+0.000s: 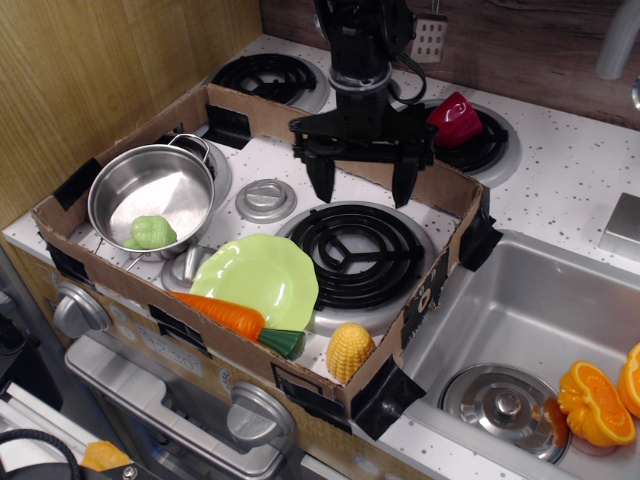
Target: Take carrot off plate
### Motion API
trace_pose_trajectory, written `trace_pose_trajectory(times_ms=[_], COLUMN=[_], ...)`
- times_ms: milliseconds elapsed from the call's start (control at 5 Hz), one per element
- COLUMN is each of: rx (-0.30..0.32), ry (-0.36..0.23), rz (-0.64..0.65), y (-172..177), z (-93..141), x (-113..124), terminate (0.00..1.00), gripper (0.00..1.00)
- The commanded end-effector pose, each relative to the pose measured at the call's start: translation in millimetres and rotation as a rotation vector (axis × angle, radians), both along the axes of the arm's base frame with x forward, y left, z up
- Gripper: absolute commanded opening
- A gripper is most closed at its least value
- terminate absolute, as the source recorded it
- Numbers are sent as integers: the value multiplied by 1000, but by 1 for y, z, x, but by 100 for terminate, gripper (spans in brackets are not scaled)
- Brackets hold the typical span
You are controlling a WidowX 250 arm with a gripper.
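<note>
The orange carrot (224, 316) with its dark green top lies across the near rim of the light green scalloped plate (262, 276), partly on the plate and partly against the cardboard wall. My gripper (364, 190) hangs above the black burner (360, 253), behind and to the right of the plate. Its two black fingers are spread wide apart and hold nothing. It is well clear of the carrot.
A cardboard tray wall (300, 125) rings the stove area. A steel pot (155, 197) with a green vegetable (152, 232) stands at left. A yellow corn cob (349, 350) is at the tray's near corner. A red item (455, 118) sits behind. An orange halved fruit (596, 401) lies in the sink (530, 320).
</note>
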State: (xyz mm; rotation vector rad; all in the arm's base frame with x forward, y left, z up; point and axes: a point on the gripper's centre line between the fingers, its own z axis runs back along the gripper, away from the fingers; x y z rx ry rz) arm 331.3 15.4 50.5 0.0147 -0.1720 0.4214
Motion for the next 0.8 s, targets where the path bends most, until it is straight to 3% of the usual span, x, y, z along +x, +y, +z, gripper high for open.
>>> trace_pose_trajectory(times_ms=[0, 200, 400, 600], rx=[-35, 2, -32, 5], ry=[4, -38, -48, -65], rz=[344, 584, 678, 805], y=[9, 12, 19, 21], z=[41, 44, 44, 38], x=[-4, -19, -32, -44], terminate=[0, 0, 0, 0], gripper=[100, 100, 100, 100])
